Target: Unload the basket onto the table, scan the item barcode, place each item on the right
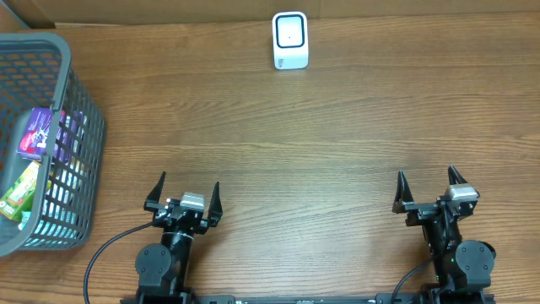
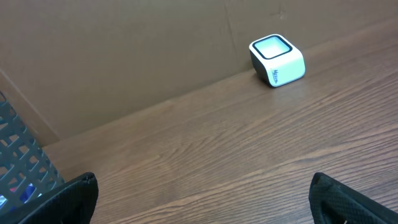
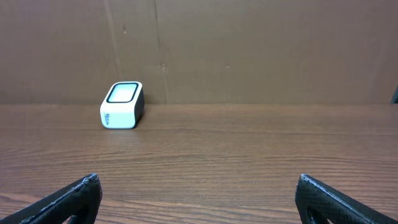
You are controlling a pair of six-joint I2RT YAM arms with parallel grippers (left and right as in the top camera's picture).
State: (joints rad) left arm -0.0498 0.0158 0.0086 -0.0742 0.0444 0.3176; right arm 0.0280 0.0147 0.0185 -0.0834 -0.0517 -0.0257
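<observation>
Left claw (image 1: pixel 187 187) and right claw (image 1: pixel 427 177) gape wide, empty, at the worktop's (image 1: pixel 337 127) near edge. Purple packet (image 1: pixel 36 133) and green packet (image 1: pixel 21 190) lie in the grey mesh basket (image 1: pixel 87 114) at its left edge. White scanner (image 1: pixel 290 40) sits at the far edge.

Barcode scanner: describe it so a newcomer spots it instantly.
Follow the wooden table to its far edge, by the brown wall. Near the middle stands the barcode scanner, a small white box with a dark-framed window on top. Nothing sits beside it; the grey basket is far off at the left.
</observation>
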